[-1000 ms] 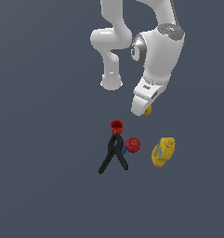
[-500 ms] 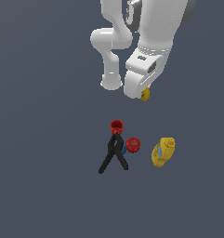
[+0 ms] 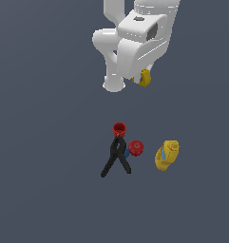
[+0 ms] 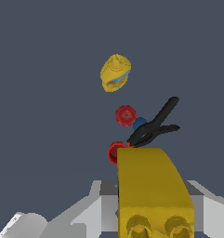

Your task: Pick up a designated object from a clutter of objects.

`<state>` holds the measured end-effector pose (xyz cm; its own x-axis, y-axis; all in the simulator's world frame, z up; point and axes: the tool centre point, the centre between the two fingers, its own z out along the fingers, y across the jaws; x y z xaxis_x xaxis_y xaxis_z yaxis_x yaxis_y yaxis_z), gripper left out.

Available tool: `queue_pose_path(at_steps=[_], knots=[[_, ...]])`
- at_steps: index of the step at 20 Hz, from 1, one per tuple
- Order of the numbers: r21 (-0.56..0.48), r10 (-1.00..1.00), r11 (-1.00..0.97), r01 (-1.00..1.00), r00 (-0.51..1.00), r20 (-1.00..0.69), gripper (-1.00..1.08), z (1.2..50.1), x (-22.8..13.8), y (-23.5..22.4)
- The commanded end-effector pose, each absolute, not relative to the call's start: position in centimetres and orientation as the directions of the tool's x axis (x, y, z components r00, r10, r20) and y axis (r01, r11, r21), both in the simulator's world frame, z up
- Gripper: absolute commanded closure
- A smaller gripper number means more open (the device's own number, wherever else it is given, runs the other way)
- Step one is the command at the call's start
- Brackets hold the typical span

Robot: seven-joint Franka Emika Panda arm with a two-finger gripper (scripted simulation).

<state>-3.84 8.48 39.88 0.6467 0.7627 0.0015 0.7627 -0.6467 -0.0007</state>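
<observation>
- Exterior view: the gripper [image 3: 143, 78] is raised well above the clutter, its fingers clamped on the yellow block [image 3: 145, 77].
- Wrist view: that block [image 4: 153, 193] fills the foreground.
- Below lie the black clamp [image 3: 117, 158], red cup [image 3: 119, 128], red round piece [image 3: 136, 147] and yellow bottle [image 3: 166, 154].

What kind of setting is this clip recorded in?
A simulated tabletop test scene, apparently: flat featureless grey ground, rendered objects like the black clamp and yellow bottle, and the hand holding a yellow block.
</observation>
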Motion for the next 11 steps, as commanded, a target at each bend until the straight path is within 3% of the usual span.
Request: queue_pose_path(at_steps=[1,11], knots=[[-0.001,0.763,-0.646,0.763,0.646,0.001,1.08,41.2,-3.6,8.0],[0.0,0.763,-0.647,0.763,0.647,0.0,1.08,43.1,-3.1,7.3]])
